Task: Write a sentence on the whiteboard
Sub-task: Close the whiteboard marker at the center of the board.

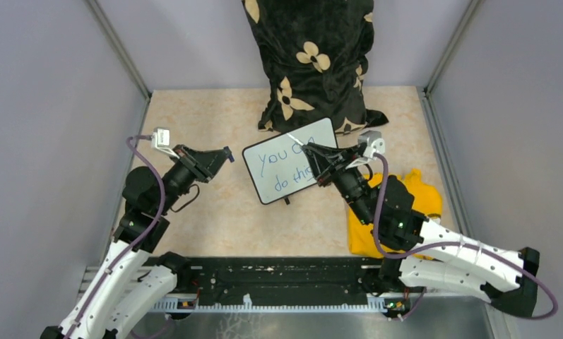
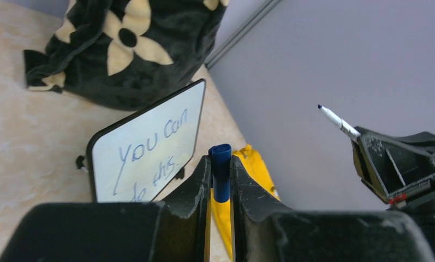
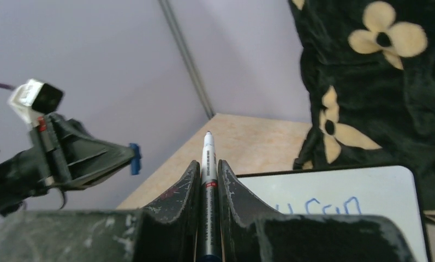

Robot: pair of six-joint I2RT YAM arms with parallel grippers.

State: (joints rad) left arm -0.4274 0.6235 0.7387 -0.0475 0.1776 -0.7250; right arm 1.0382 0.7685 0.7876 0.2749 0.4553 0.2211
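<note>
The whiteboard lies tilted at mid-table, its far corner touching a dark bag. The sentence reads "You can do this" in blue, in two lines. My right gripper hovers over the board's right part, shut on a white marker whose bare tip points left. My left gripper hangs left of the board, shut on the marker's blue cap. In the left wrist view the whiteboard and the marker both show. The right wrist view shows the whiteboard and the cap.
A black bag with cream flowers stands at the back, against the board's far edge. A yellow cloth lies under the right arm. Grey walls close in the left, right and back sides.
</note>
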